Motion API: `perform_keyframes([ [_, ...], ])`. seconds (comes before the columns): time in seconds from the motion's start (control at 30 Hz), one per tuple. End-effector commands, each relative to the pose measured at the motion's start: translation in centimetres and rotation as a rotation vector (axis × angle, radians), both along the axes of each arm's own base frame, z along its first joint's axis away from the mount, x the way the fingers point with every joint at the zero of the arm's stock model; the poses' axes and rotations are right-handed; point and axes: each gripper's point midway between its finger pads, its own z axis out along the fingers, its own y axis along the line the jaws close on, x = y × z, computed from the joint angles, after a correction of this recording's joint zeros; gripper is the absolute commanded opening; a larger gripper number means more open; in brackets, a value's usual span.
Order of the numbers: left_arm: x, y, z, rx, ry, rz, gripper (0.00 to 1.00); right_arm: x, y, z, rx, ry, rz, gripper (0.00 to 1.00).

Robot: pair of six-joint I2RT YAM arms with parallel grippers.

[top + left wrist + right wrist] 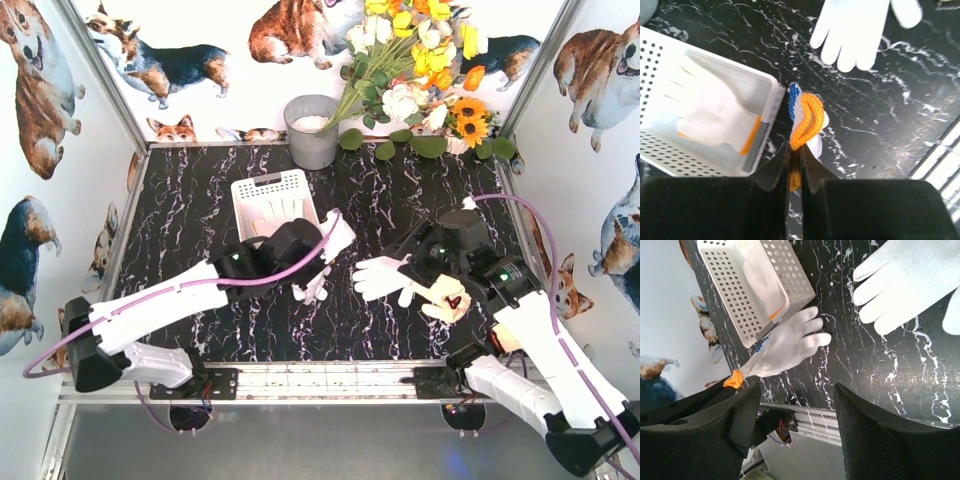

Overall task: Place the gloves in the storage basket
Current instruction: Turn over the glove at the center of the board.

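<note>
Your L claw (795, 152) pinches the blue-dotted glove (807, 116) by its orange cuff, just beside the storage basket (660, 60); your R claw (792, 395) stands wide over the desk (855, 360)

A staged robot test booth: corgi-print walls (40, 200), metal corner posts (103, 75) and a black marble-patterned table (190, 200).

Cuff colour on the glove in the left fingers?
Orange cuff on that glove; clearest in left wrist view.
</note>
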Motion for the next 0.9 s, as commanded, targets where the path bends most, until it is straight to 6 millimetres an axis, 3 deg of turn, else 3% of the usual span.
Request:
perform_keyframes([
  [0.0,1.8,0.8,1.7,0.160,-0.135,-0.072,0.00,0.3,-1.7,-0.3,-0.064,-0.042,-0.029,0.63],
  [0.07,1.7,0.0,2.1,0.179,-0.149,-0.125,0.00,0.3,-1.6,-0.4,-0.059,-0.040,-0.025,0.63],
  [0.13,0.9,-0.9,1.3,0.199,-0.135,-0.179,0.00,0.4,-1.4,-0.7,-0.057,-0.036,-0.019,0.63],
  [0.2,-0.9,-2.0,-0.8,0.208,-0.077,-0.231,0.00,0.4,-1.3,-1.1,-0.056,-0.026,-0.015,0.63],
  [0.33,-6.7,-4.5,-6.3,0.190,0.097,-0.332,0.00,0.3,-1.1,-2.2,-0.051,-0.007,-0.007,0.63],
  [0.43,-10.3,-5.3,-9.9,0.215,0.168,-0.369,0.00,0.2,-0.8,-3.2,-0.049,0.013,0.007,0.63],
  [0.57,-14.0,-6.5,-12.7,0.180,0.263,-0.400,0.00,-0.2,-0.3,-4.6,-0.061,0.048,0.057,0.62],
  [0.67,-15.3,-6.5,-14.0,0.173,0.314,-0.391,0.00,-0.9,0.1,-5.6,-0.077,0.086,0.122,0.62],
  [0.77,-16.1,-6.3,-14.4,0.149,0.373,-0.362,0.27,-2.1,0.5,-7.0,-0.098,0.145,0.211,0.62],
  [0.87,-16.1,-6.1,-13.4,0.074,0.383,-0.305,0.55,-3.7,1.1,-8.4,-0.128,0.214,0.290,0.62],
])
